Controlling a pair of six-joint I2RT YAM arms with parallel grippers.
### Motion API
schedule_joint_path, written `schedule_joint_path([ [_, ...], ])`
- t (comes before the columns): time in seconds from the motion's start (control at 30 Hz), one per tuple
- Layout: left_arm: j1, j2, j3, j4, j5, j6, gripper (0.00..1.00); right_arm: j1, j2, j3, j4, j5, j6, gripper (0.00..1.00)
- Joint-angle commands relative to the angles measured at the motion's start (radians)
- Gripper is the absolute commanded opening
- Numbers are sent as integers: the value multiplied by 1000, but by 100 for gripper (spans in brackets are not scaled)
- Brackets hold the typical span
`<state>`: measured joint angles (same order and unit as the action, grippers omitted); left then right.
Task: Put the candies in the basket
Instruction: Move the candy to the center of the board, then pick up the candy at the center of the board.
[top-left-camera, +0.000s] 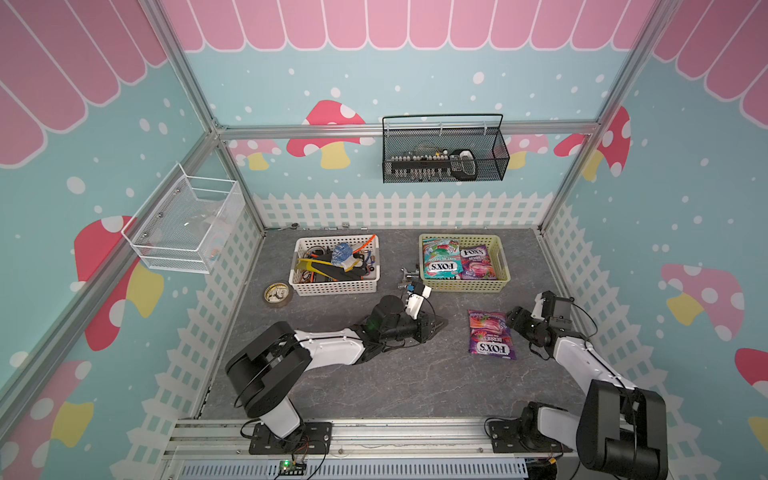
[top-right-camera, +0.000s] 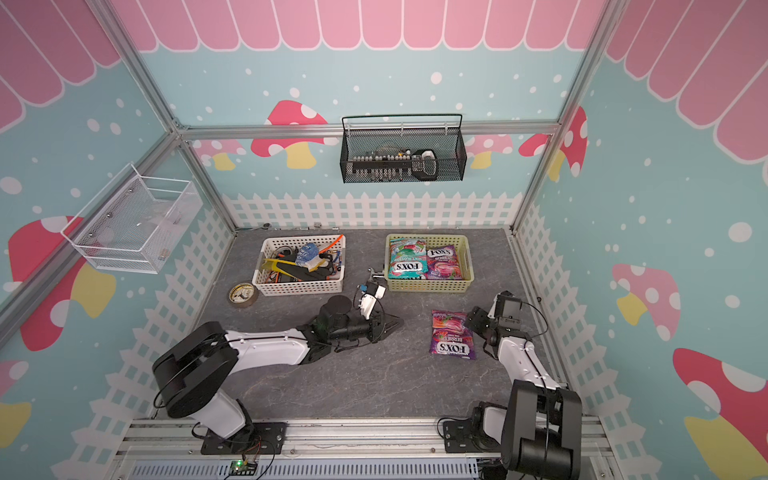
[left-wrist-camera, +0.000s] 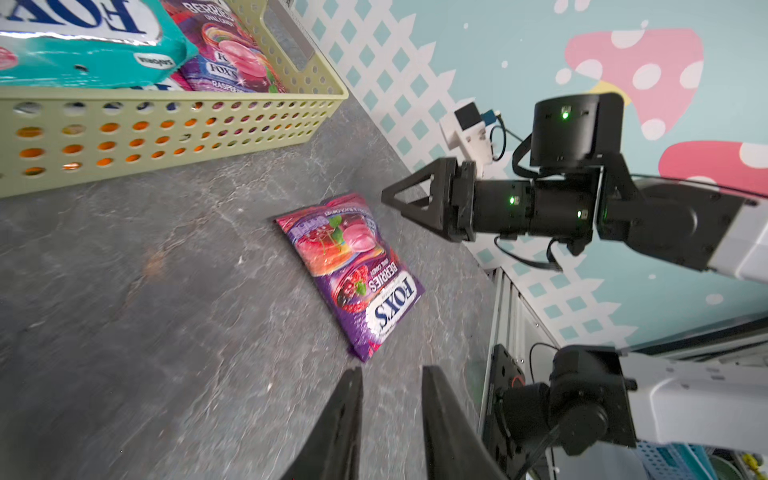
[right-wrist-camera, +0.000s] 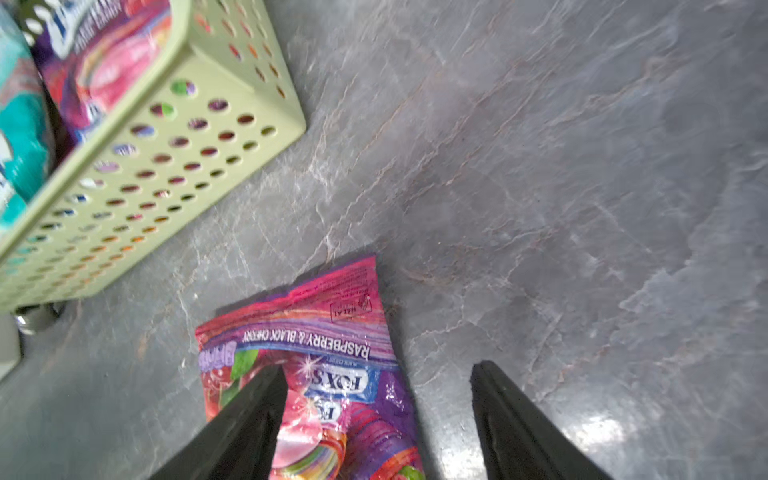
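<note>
right tool straddles the loose bag's edge

the purple candy bag (top-left-camera: 491, 334) lies flat on the bench (top-left-camera: 374, 374) in front of the basket (top-left-camera: 465, 286), long axis running basket-to-robot. the right tool (right-wrist-camera: 378, 370), spread, hangs at its basket-side end, half over it, half past the side edge (clearly the nearer arm). the left tool (left-wrist-camera: 390, 370), nearly pressed together, is empty.

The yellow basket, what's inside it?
Inside the basket, a teal mint bag and a purple berries bag lie on top. Anything beneath is covered; only mixed colours show through the side holes.
</note>
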<state>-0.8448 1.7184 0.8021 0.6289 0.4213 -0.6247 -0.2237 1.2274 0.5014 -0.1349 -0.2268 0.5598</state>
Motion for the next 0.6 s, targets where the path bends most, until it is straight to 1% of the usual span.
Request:
schedule_joint_path([
  [0.0, -33, 119, 95, 39, 27, -14, 26, -9, 58, -33, -11, -18, -8, 74],
  [0.07, -52, 187, 166, 10, 45, -4, 25, -8, 79, -52, -4, -8, 14, 75],
  [0.1, -60, 222, 200, 5, 61, 0, 24, -8, 80, -65, 10, -29, 18, 74],
  [0.23, -78, 338, 334, -58, 74, 13, 20, -8, 44, -136, 102, -172, 28, 72],
  [0.43, -79, 460, 432, -92, 109, 13, 15, -8, -5, -197, 202, -350, 14, 70],
  [0.57, -79, 530, 485, -132, 161, 4, 11, -8, -4, -211, 228, -395, 2, 69],
])
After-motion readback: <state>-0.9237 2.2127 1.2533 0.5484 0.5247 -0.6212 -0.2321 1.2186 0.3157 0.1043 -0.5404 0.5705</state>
